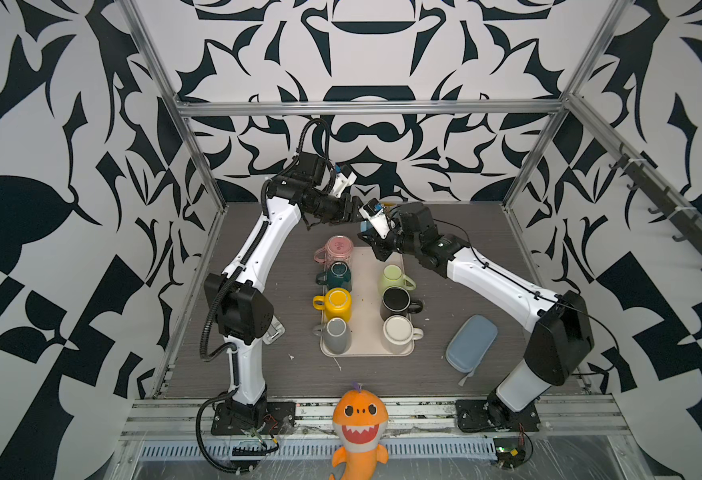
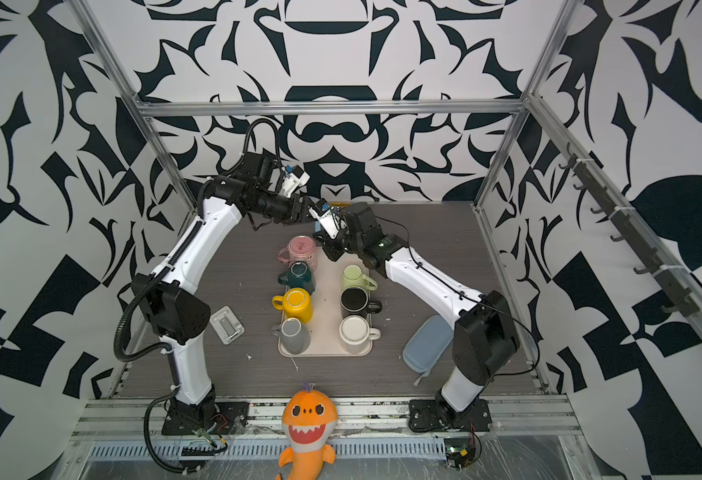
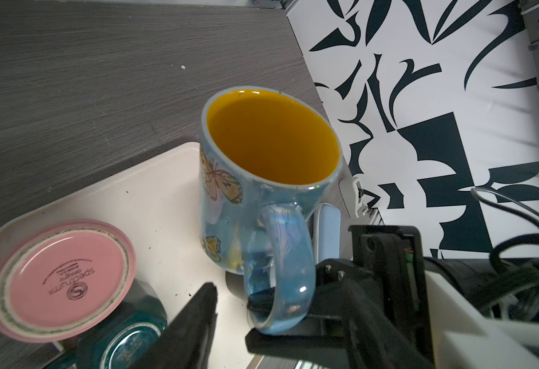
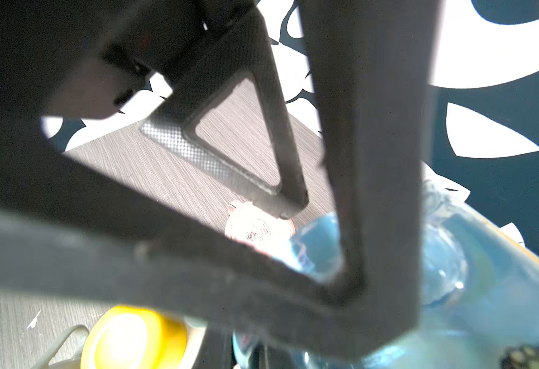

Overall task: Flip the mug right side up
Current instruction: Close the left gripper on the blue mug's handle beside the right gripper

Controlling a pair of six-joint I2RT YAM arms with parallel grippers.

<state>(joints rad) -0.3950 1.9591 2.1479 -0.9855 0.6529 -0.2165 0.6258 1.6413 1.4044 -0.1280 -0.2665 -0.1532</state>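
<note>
the right gripper [image 3: 261, 306] pinches the blue mug's [image 3: 261, 179] handle while the left gripper [image 1: 347, 216] stands spread.

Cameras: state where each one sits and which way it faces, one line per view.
Top views: high at the front, looking down on the tray of mugs; left arm and right arm show whole.
Left wrist: on the left arm, looking down into the blue mug; its own finger shows, and the right pincer on the handle.
Right wrist: on the right arm, looking along its own fingers at that handle.
Shared: both wrist views show the blue mug and pink mug.
</note>
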